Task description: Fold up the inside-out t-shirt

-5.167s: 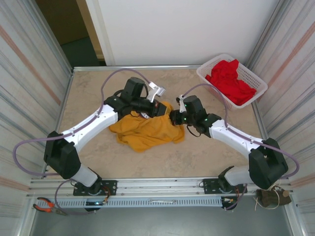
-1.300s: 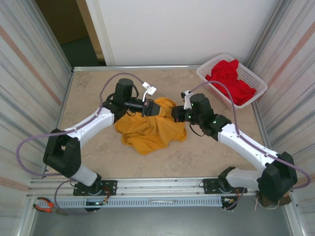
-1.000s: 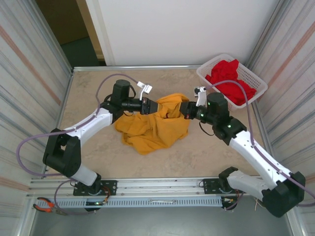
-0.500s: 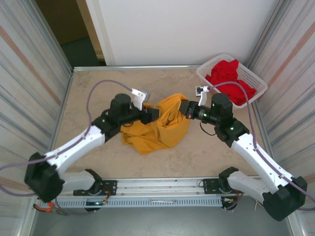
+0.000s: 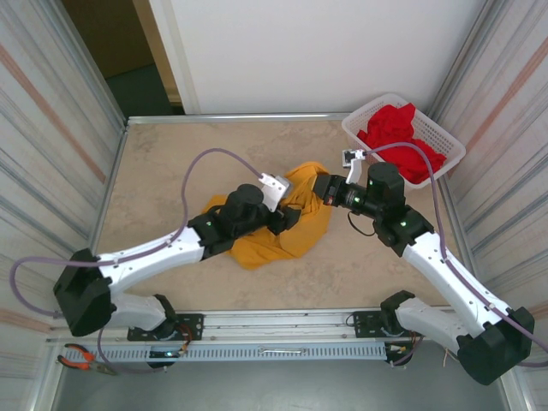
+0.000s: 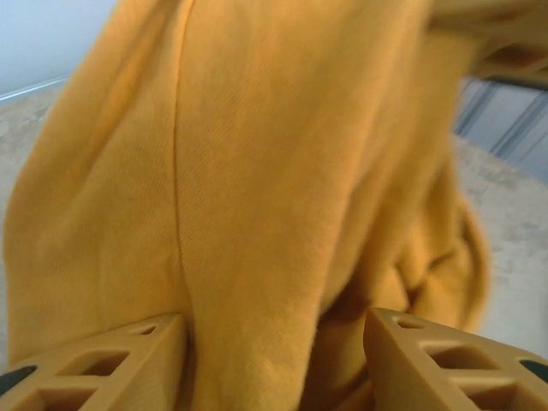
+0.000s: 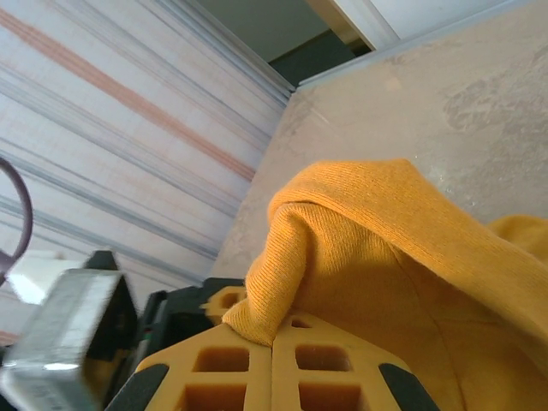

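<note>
Your right gripper (image 7: 272,338) is clamped tight on a folded edge of the inside-out t-shirt (image 5: 310,224), the two fingers pressed together with a ridge of mustard cloth pinched between them and raised off the table (image 5: 163,171). Your left gripper (image 6: 274,330) stands with its fingers well apart; cloth hangs in the gap and drapes over it, but the pads do not press it, so you have no grip on that side. From above, that gripper is pushed in against the middle of the heap, low and near the right one. The shirt itself sits around the centre of the table, a bunched mound stretched up toward the right gripper, with a loose lobe spilling toward the near edge. One seam runs down the cloth in the left wrist view; no chest print shows, and you cannot tell sleeves, hem or collar apart. Judging by that, the folding proper has not begun: nothing is spread flat and no clean fold exists. You have yet to find a second hold, open the garment out, lay it flat, and then fold it. The red garment (image 5: 402,141) lies in the white basket (image 5: 364,128) at the far right corner, well apart.
</note>
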Available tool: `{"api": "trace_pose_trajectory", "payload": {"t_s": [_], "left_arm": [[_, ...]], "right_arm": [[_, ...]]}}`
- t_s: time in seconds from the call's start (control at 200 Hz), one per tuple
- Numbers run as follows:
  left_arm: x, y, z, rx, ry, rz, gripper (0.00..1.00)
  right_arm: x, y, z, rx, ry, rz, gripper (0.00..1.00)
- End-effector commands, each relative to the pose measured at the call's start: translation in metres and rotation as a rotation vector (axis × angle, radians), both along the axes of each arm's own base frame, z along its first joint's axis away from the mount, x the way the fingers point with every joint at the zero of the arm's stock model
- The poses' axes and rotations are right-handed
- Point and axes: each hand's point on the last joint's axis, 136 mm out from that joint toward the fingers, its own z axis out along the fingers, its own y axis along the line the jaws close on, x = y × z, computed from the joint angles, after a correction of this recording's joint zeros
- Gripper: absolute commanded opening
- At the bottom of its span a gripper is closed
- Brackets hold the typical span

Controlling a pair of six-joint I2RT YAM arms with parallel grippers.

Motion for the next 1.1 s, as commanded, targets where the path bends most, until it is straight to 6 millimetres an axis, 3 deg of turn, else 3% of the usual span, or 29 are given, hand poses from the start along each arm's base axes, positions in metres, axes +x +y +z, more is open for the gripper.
{"api": "trace_pose_trajectory", "payload": {"t_s": [0.0,0.085,0.18,0.301,0.351,0.426,0.536,0.621,0.676,0.726,0.802,0.982,1.097], "left_arm": [[0.025,0.0,0.017,0.02,-0.062,0.081,0.6],[0.038,-0.001,0.008,0.032,-0.03,0.1,0.65],[0.049,-0.005,-0.001,0.0,0.043,0.059,0.63],[0.051,-0.007,0.004,-0.1,0.131,-0.071,0.3],[0.047,-0.005,0.011,-0.174,0.176,-0.146,0.15],[0.038,0.0,0.028,-0.283,0.215,-0.263,0.0],[0.017,0.006,0.055,-0.428,0.269,-0.454,0.0],[0.001,0.006,0.071,-0.492,0.312,-0.578,0.0],[-0.006,0.005,0.077,-0.52,0.344,-0.637,0.0],[-0.01,0.004,0.081,-0.539,0.371,-0.68,0.0],[-0.01,0.003,0.08,-0.548,0.411,-0.681,0.0],[0.003,0.003,0.064,-0.513,0.465,-0.578,0.0],[0.014,0.004,0.053,-0.483,0.503,-0.493,0.0]], "right_arm": [[-0.006,-0.002,0.013,0.037,-0.018,-0.002,0.0],[-0.009,-0.001,0.017,0.051,-0.024,0.003,0.0],[-0.011,0.0,0.019,0.067,-0.023,0.012,0.0],[-0.003,-0.008,0.011,0.065,-0.005,-0.029,0.0],[0.005,-0.014,0.004,0.077,0.015,-0.053,0.0],[0.019,-0.024,-0.01,0.078,0.053,-0.099,0.0],[0.043,-0.032,-0.041,0.027,0.116,-0.173,0.01],[0.056,-0.033,-0.061,-0.03,0.149,-0.199,0.39],[0.06,-0.032,-0.075,-0.064,0.175,-0.193,0.49],[0.059,-0.031,-0.08,-0.083,0.192,-0.185,0.51],[0.049,-0.035,-0.075,-0.097,0.173,-0.19,0.51],[0.008,-0.051,-0.037,-0.171,0.057,-0.248,0.5],[-0.012,-0.042,-0.02,-0.207,-0.004,-0.227,0.48]]}}
